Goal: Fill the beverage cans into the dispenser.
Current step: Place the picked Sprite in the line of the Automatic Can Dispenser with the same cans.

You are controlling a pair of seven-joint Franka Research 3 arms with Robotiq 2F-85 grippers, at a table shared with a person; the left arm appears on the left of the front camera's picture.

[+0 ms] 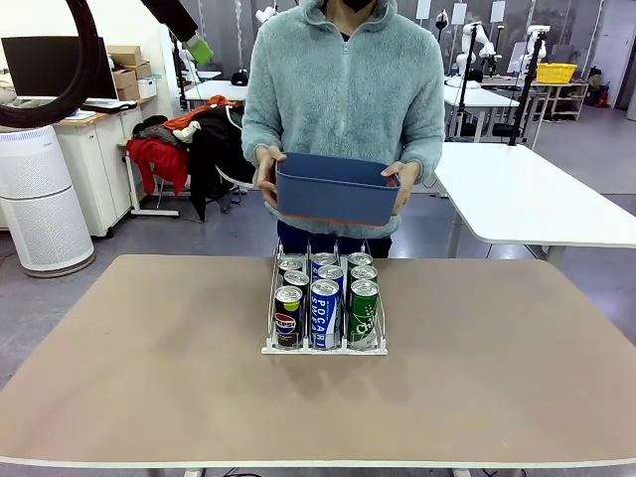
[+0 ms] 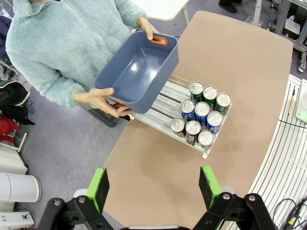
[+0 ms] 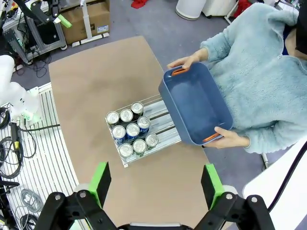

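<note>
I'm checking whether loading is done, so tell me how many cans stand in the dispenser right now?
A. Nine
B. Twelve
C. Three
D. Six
A: the left wrist view shows nine silver tops, three per lane, at the near end of the dispenser; the nearest row of cans is Pepsi, Pocari and green, and the bin the person holds is empty.

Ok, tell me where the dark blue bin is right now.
In the front view the blue bin is off the table, held in both of the person's hands at the far edge, above and behind the dispenser of cans.
</note>
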